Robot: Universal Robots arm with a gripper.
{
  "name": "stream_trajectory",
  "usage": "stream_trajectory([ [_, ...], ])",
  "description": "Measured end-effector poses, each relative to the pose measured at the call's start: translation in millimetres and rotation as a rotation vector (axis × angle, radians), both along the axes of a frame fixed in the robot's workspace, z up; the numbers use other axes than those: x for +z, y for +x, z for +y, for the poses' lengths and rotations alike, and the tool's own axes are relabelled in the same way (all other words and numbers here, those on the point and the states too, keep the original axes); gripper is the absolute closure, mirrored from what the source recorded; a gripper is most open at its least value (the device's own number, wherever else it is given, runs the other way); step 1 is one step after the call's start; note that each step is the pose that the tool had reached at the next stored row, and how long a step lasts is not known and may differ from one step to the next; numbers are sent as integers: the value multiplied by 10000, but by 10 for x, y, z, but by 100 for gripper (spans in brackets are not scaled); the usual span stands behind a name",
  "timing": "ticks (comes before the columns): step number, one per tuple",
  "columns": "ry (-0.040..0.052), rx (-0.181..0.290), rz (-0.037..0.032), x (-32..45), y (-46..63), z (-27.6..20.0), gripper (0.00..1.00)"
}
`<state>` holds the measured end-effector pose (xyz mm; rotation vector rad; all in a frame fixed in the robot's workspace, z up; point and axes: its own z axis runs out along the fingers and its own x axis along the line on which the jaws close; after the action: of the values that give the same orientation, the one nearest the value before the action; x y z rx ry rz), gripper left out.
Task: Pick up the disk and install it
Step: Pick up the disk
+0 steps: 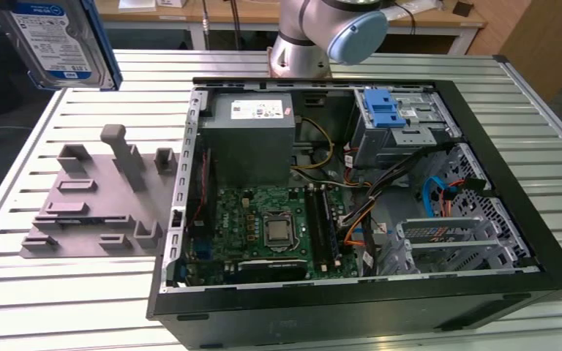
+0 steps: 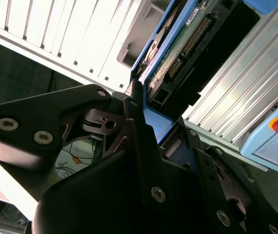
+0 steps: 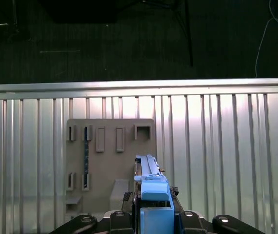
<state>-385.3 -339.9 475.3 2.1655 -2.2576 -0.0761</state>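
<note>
At the upper left of the exterior view the disk hangs in the air, label toward the camera, well above the grey fixture plate on the slatted table. In both wrist views the gripper is clamped on one end of the disk's blue carrier. Right of the plate sits the open computer case, with its blue-latched drive cage at upper right.

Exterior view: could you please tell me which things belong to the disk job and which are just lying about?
Job: disk, clamped in the pincer; drive cage, probably; open case.
Lying about: grey fixture board; power supply; motherboard.
</note>
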Motion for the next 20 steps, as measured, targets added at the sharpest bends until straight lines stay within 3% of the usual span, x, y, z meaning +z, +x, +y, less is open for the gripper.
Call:
stream_trajectory([
  [20, 0, 0, 0, 0, 157, -4, 63],
])
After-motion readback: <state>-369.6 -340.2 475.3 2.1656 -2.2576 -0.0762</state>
